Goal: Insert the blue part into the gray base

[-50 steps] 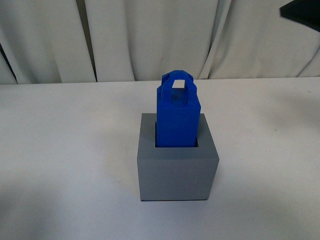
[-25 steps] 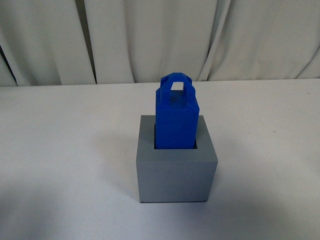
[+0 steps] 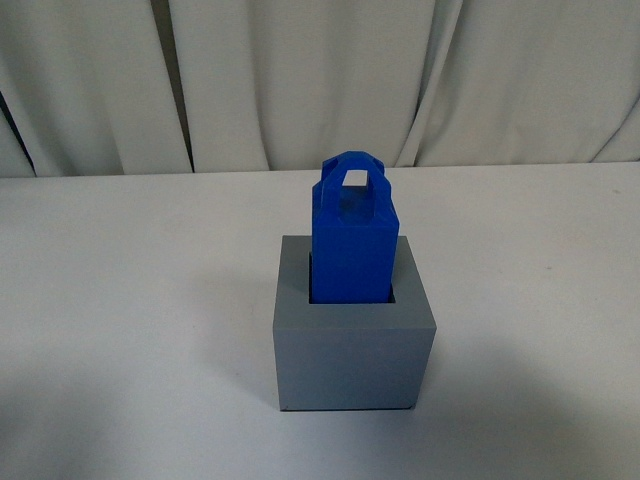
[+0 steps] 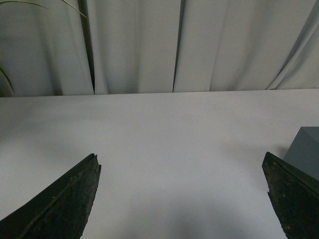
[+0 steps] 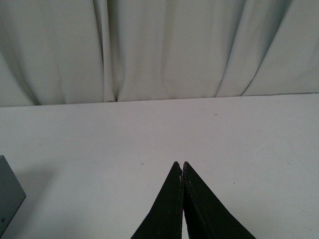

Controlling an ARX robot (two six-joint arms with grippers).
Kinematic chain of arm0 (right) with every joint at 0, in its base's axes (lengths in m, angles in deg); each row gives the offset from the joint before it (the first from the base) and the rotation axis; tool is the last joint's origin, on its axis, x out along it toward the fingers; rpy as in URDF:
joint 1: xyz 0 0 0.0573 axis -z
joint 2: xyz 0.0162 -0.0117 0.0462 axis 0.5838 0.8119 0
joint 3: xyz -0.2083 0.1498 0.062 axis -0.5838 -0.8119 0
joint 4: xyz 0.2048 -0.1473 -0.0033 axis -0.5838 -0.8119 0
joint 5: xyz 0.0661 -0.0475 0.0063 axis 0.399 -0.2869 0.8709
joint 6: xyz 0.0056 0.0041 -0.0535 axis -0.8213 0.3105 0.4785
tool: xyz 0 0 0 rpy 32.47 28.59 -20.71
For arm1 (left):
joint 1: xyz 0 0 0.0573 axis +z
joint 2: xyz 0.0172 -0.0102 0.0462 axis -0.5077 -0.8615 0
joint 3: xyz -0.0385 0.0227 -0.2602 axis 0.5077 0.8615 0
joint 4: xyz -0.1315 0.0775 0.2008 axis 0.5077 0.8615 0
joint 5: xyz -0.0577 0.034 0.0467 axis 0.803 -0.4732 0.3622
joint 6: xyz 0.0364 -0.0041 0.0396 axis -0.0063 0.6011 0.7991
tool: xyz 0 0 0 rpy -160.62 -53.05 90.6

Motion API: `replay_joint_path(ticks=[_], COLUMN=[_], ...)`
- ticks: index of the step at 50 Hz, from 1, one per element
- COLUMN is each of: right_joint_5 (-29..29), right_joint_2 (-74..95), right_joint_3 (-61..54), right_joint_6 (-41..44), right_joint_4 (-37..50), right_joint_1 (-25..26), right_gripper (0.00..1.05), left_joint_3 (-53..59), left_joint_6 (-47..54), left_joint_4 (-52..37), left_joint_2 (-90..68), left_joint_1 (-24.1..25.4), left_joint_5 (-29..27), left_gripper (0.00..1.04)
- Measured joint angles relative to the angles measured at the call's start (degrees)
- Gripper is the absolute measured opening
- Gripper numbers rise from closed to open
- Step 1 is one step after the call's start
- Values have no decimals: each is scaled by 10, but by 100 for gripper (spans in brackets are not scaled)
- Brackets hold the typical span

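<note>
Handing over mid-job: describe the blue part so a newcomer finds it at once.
On the white table before the pale curtain stands one gray base, a cube near the middle. The blue part stands upright in its top recess: the only bright blue thing, taller than wide, topped by a slotted loop handle.

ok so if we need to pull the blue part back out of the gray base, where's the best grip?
Probably the loop handle on top of the blue part, coming straight down from above. Its lower body sits inside the recess of the gray base, whose walls block low side access. The part stands upright and the handle is the exposed, narrow feature.
</note>
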Motion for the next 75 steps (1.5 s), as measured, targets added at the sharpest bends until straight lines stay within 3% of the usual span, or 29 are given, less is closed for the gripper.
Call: replay_joint_path(ticks=[7,28,65,70,75], right_joint_5=[0,0,0,1,2], right_joint_2=[-37,-185,-306,-378,-402], right_joint_3=[-30,-35,-35,-35,-35], right_joint_6=[0,-1,-1,-1,-1], right_joint_4=[0,-141,-261,-353,-359], right_joint_1=[0,0,0,0,0], right_gripper=[2,2,2,2,2], left_joint_3=[0,0,0,0,0], left_joint_6=[0,0,0,0,0], left_joint_4=[0,0,0,0,0], left_joint_2=[0,0,0,0,0], left_joint_1=[0,0,0,0,0], left_joint_5=[0,0,0,0,0], left_gripper=[99,99,99,99,99])
